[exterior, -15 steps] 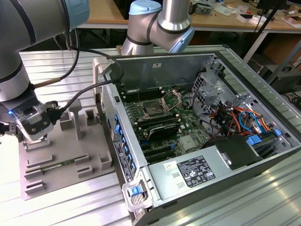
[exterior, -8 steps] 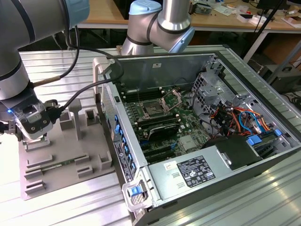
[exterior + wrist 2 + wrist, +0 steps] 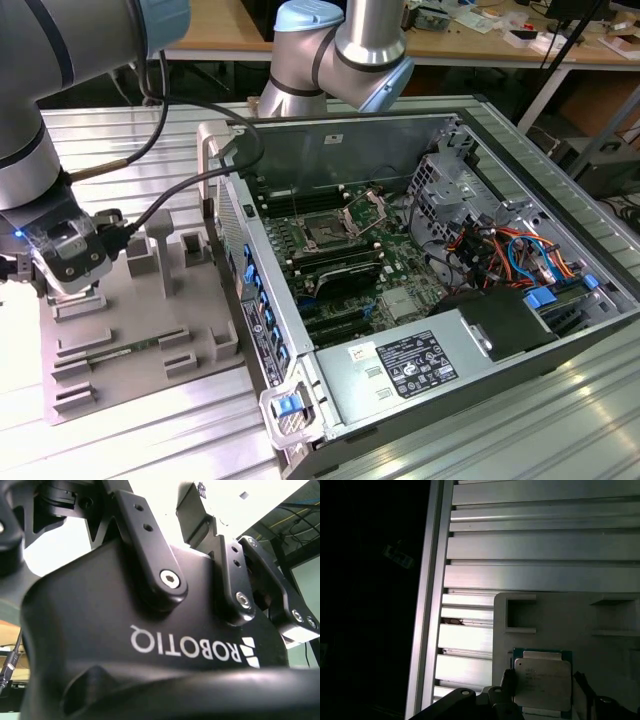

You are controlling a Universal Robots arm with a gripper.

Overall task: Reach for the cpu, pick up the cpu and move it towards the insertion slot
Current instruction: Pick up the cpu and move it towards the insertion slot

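Note:
In the first wrist view the cpu (image 3: 542,682), a flat silvery square with a thin green rim, lies on the pale grey fixture plate (image 3: 560,615). My gripper (image 3: 545,692) is lowered over it, open. One dark finger (image 3: 508,682) stands at one edge of the chip and the other finger (image 3: 583,686) just off the opposite edge. In the exterior view the gripper (image 3: 75,290) hangs over the plate at that view's left. The insertion slot (image 3: 325,235) lies well to its right inside the open computer case, dark in the centre with its metal bracket (image 3: 365,210) raised.
The grey fixture plate (image 3: 130,330) carries raised blocks and a memory stick (image 3: 120,352). The case wall (image 3: 250,290) rises between plate and motherboard. A power supply (image 3: 410,365) and cables (image 3: 500,250) sit in the case. Ribbed aluminium table (image 3: 545,545) ends at an edge rail (image 3: 427,605).

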